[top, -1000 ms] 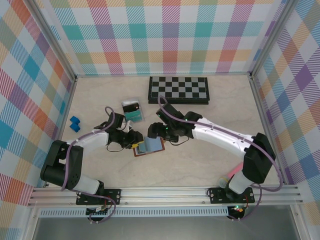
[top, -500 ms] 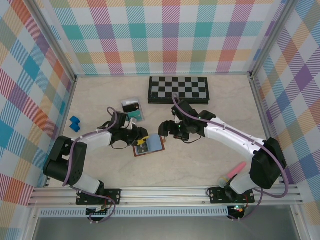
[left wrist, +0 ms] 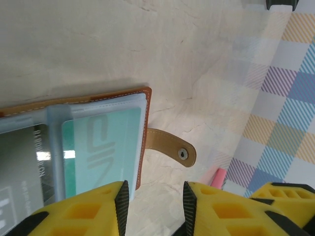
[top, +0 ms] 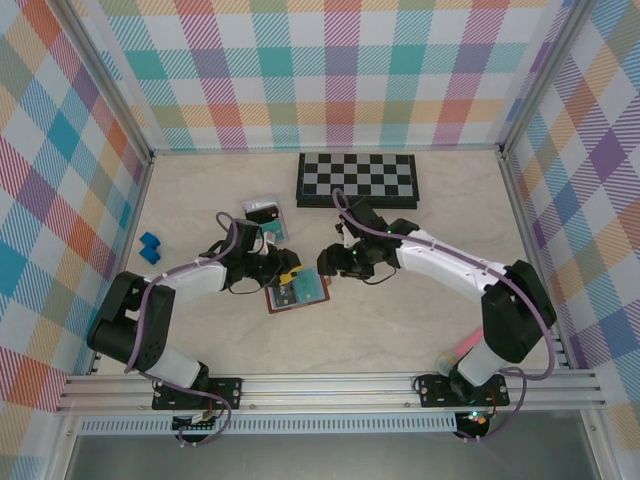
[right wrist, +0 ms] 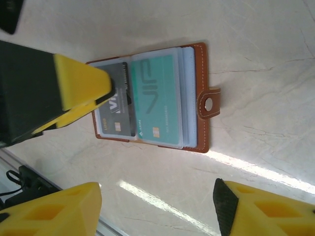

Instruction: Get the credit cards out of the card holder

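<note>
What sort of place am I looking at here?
Probably a robot test cell: plaid panel walls box in the table, an aluminium rail edges it, and a chessboard lies there as a prop.

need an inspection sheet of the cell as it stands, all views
Surface: pale marble-look tabletop, glare streaks, no spills seen.
Job's things: card holder lies open flat, clasp tab out; teal card and dark card sit in its sleeves.
Clutter: clear tray with dark and teal pieces inside; chessboard at the back; blue block on the left; pink object by the right base.
Grippers: left gripper over the holder, fingers narrowly apart, grip unclear; right gripper open, off the holder.
Cables: purple cables looped along both arms, no snag seen.
Surroundings: plaid walls; aluminium rail in front.
</note>
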### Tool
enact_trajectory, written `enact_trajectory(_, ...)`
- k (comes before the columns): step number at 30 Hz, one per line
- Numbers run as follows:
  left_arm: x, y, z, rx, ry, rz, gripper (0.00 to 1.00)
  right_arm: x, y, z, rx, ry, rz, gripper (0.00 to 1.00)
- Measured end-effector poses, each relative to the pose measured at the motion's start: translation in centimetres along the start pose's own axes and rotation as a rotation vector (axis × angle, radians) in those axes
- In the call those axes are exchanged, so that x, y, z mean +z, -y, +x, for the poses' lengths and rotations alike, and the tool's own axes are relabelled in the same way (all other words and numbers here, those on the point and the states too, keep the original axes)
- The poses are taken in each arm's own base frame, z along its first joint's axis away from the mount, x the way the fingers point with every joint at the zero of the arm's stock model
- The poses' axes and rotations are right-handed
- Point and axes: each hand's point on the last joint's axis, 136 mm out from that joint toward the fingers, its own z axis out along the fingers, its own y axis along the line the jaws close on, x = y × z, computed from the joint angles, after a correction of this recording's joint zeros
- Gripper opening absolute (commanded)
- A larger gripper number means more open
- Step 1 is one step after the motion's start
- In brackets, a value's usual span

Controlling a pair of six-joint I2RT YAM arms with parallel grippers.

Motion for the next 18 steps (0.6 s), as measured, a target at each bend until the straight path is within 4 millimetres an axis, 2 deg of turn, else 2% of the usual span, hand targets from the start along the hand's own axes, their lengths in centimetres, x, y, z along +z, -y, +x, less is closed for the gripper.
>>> enact_trajectory(9,-1.3,-1.9,-0.2,0.001,0.051,-0.076,0.26,4.2,-1.0,-1.5,-0.069,-0.074,0.063,0.28)
enact_trajectory(13,-1.4,-2.5,0.0,-0.010,0.051,-0.086,0.20,6.4,-0.9,-2.6,-0.080,-0.096,0.107,0.19)
enact_trajectory(18,-1.0,-2.8,0.0,-0.018,0.042,-0.083,0.13,8.2,0.0,-3.1,-0.076,-0.127,0.164,0.14)
